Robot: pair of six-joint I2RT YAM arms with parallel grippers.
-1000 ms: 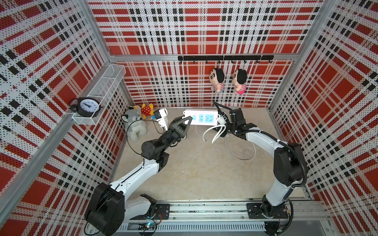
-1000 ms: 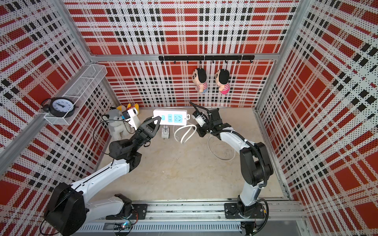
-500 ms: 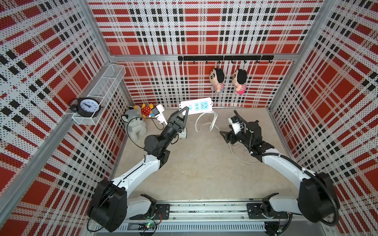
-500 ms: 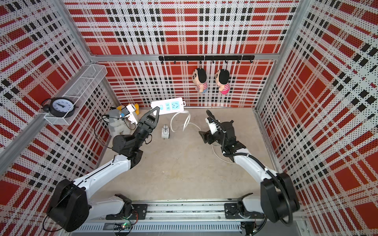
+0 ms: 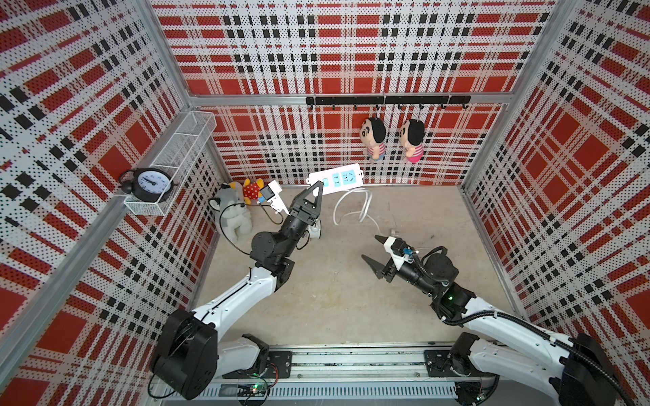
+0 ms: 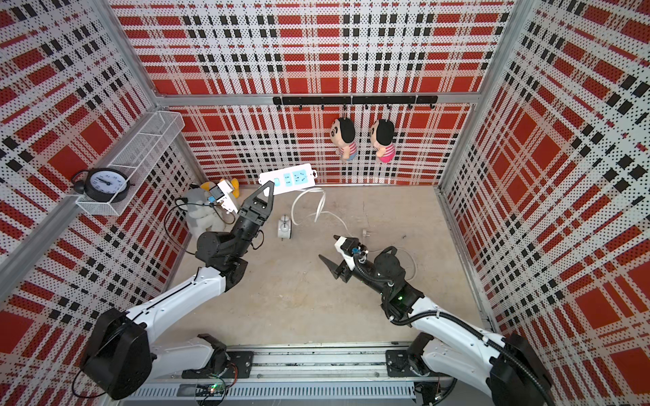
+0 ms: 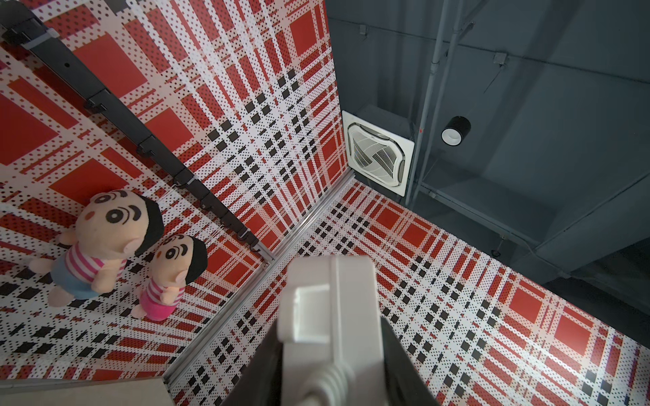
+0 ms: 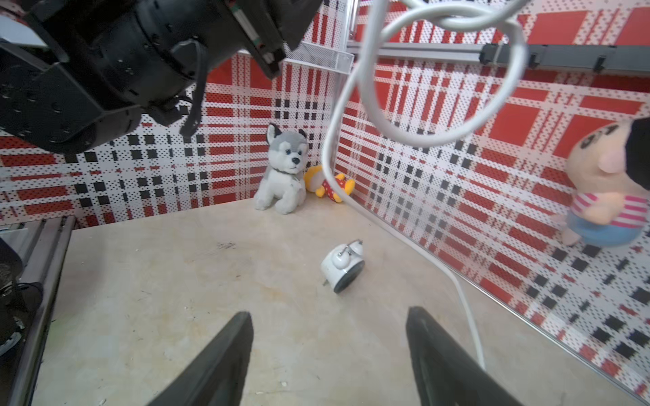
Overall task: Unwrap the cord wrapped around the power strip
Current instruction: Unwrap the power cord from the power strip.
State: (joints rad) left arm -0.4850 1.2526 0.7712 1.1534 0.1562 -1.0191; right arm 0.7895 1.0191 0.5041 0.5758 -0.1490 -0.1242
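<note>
In both top views the left claw [image 5: 316, 188] is clamped on one end of the white rectangular plastic power strip with light blue socket panels [image 5: 336, 178]. It holds the strip up off the floor [image 5: 327, 302], close to the plaid back wall [image 5: 351, 70]. The long thin white cord [image 6: 293, 207] hangs from the strip in loose loops down to the floor. What looks like its small plug [image 6: 365, 232] lies near the right claw [image 5: 371, 247], whose jaws stand wide apart and empty.

The left wrist view shows the strip's end pinched between the dark jaws. With only that one end held, I reckon a tug on the cord could swing or slip the strip.

In the right wrist view the spread jaws frame bare floor. The cord crosses over itself overhead, so a careless pull might tighten that loop into a knot. The small round white alarm clock [image 8: 343, 267] lies just beside the trailing cord, which could snag it and drag it along.
</note>
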